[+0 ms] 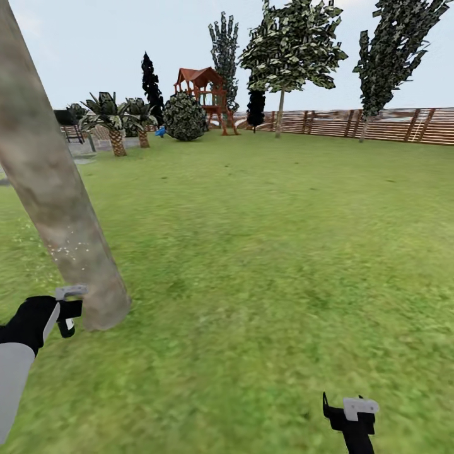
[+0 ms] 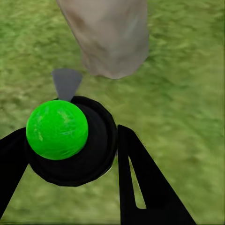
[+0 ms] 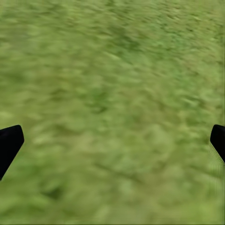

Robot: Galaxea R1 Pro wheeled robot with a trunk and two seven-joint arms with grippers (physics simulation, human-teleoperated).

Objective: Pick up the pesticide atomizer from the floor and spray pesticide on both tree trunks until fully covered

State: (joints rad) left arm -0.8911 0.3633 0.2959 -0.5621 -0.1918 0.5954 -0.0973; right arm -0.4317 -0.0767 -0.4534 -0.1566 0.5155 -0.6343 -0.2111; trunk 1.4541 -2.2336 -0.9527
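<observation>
A red-brown wooden play tower (image 1: pixel 206 94) with a peaked roof stands at the far end of the lawn, in front of the fence. Just beside it, toward the left, sits a round, dense shrub (image 1: pixel 185 116). A small blue object (image 1: pixel 160 132) lies near the shrub's base; its kind cannot be told. Further left are two short palms (image 1: pixel 115 120) with scaly trunks. A near-black narrow conifer (image 1: pixel 151 85) rises behind them, and another dark conifer (image 1: pixel 255 108) stands right of the play tower. Pale sky (image 1: pixel 94 38) spreads above.
</observation>
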